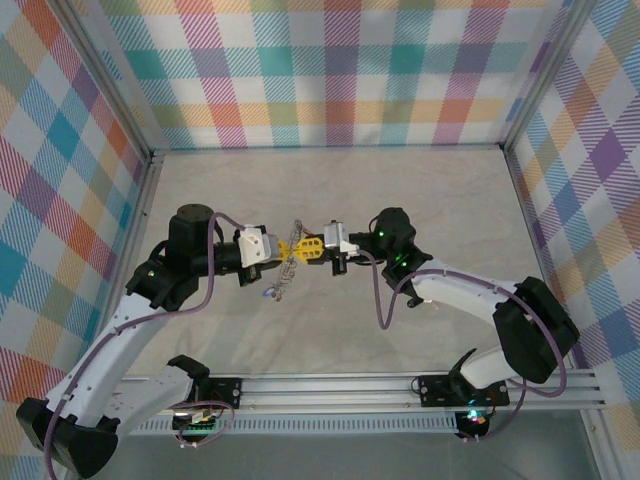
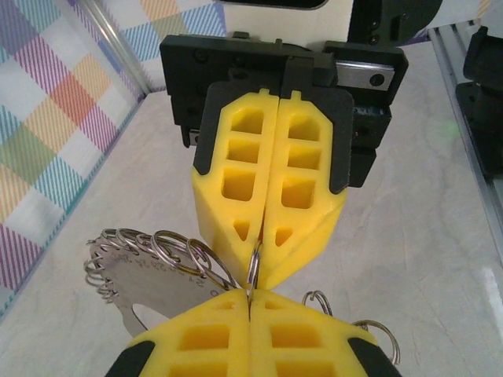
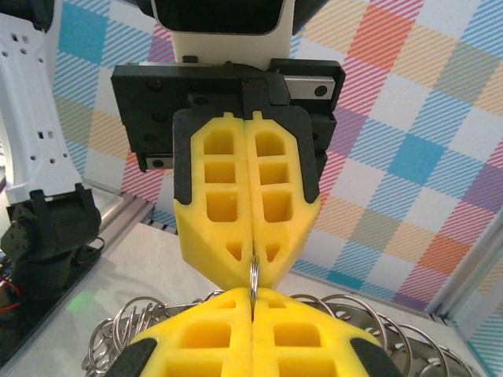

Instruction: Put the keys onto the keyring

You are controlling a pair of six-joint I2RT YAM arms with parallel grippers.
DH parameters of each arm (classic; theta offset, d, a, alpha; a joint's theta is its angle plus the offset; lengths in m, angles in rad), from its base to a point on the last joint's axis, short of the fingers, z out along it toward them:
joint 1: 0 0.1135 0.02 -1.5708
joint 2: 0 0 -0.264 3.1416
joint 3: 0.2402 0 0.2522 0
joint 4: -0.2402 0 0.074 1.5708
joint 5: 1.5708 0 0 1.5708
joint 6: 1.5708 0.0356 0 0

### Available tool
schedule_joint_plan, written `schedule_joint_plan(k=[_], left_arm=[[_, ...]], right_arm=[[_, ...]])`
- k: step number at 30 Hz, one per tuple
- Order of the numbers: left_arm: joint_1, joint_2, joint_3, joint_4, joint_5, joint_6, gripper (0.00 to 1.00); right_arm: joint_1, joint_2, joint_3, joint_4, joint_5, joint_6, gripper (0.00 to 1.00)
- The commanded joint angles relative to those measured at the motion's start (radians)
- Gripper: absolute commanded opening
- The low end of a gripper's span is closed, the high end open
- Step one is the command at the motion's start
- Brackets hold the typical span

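A small silvery wire loop [image 2: 253,271] is pinched edge-on by both the left end effector [image 2: 250,302] and the right end effector [image 2: 259,263], which are clenched tip to tip. The pale grey metal keyring [image 2: 134,271], strung with further loops, is hung just beneath the tips.

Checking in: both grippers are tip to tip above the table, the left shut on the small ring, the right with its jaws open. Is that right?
Not quite. The right gripper has its jaws shut too, pinching the same small ring as the left gripper. The left wrist view shows this. The rest holds: they meet tip to tip above the table.
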Motion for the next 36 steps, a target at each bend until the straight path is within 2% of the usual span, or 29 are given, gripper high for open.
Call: schedule_joint_plan(k=[1, 3, 7, 9, 13, 24, 29, 33, 35, 36], left_arm=[[-0.007, -0.002, -0.006, 0.071, 0.010, 0.001, 0.00], [-0.008, -0.008, -0.004, 0.049, -0.020, 0.013, 0.00], [-0.011, -0.005, 0.042, -0.063, -0.103, 0.073, 0.00], [-0.012, 0.003, 0.069, -0.121, -0.121, 0.098, 0.00], [-0.012, 0.021, 0.111, -0.197, -0.153, 0.122, 0.00], [-0.016, 0.065, 0.151, -0.272, -0.162, 0.153, 0.00], [-0.019, 0.068, 0.158, -0.278, -0.168, 0.159, 0.00], [-0.020, 0.051, 0.149, -0.260, -0.151, 0.148, 0.00], [-0.016, 0.027, 0.138, -0.284, -0.124, 0.188, 0.13], [-0.013, 0.007, 0.120, -0.274, -0.123, 0.192, 0.16]], right_arm=[[0.048, -0.006, 0.036, -0.041, 0.012, -0.031, 0.00], [0.047, -0.020, 0.033, -0.091, 0.046, -0.055, 0.10], [0.048, -0.065, 0.072, -0.362, 0.093, -0.205, 0.13], [0.047, -0.076, 0.085, -0.431, 0.109, -0.243, 0.14], [0.052, -0.071, 0.089, -0.453, 0.133, -0.249, 0.16], [0.118, -0.001, 0.149, -0.466, 0.284, -0.253, 0.14], [0.129, 0.011, 0.154, -0.465, 0.306, -0.258, 0.00], [0.129, 0.007, 0.134, -0.418, 0.301, -0.249, 0.00], [0.129, -0.003, 0.123, -0.387, 0.279, -0.246, 0.00], [0.129, -0.008, 0.115, -0.369, 0.266, -0.244, 0.00]])
